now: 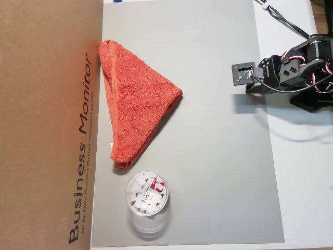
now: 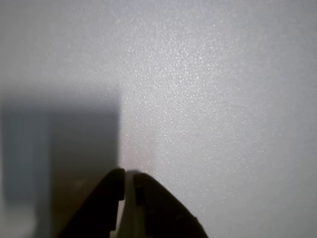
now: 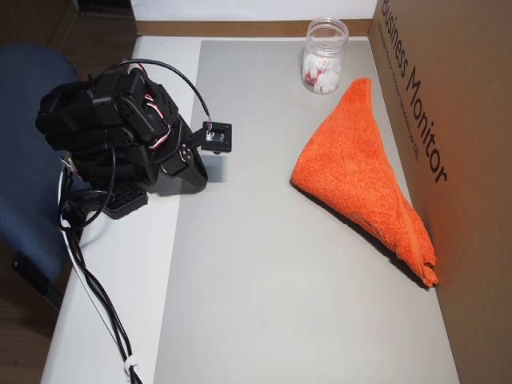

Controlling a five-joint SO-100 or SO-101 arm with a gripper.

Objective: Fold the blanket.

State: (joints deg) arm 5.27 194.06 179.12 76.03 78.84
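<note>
Closest to the lens in the wrist view, the tool (image 2: 128, 172) shows as two dark fingertips (image 2: 111, 186) drawn together, a thin pale slit between them, holding nothing. Beyond them lies only the grainy grey mat (image 2: 213, 99), with a soft shadow at the left of that view.

Seen in an overhead view, one blanket (image 1: 136, 104) lies on the grey mat (image 1: 218, 156), folded into a triangle: its long hemmed side runs beside the brown cardboard box (image 1: 47, 125) at the left, and its point faces the arm. One clear plastic jar (image 1: 147, 200) of white bits stands near the blanket's lower tip. A single black arm (image 1: 302, 70) sits folded on the white desk (image 1: 302, 182) at the right, well apart from the blanket, with black cables (image 1: 283, 21) trailing off.

Looking down in an overhead view from the other side, the blanket (image 3: 360, 172) rests against the cardboard box (image 3: 456, 120) at the right, the jar (image 3: 324, 58) near its top tip. One arm (image 3: 120, 132) crouches at the left, its wrist camera (image 3: 216, 138) over the mat's edge, beside a blue chair (image 3: 24, 160).
</note>
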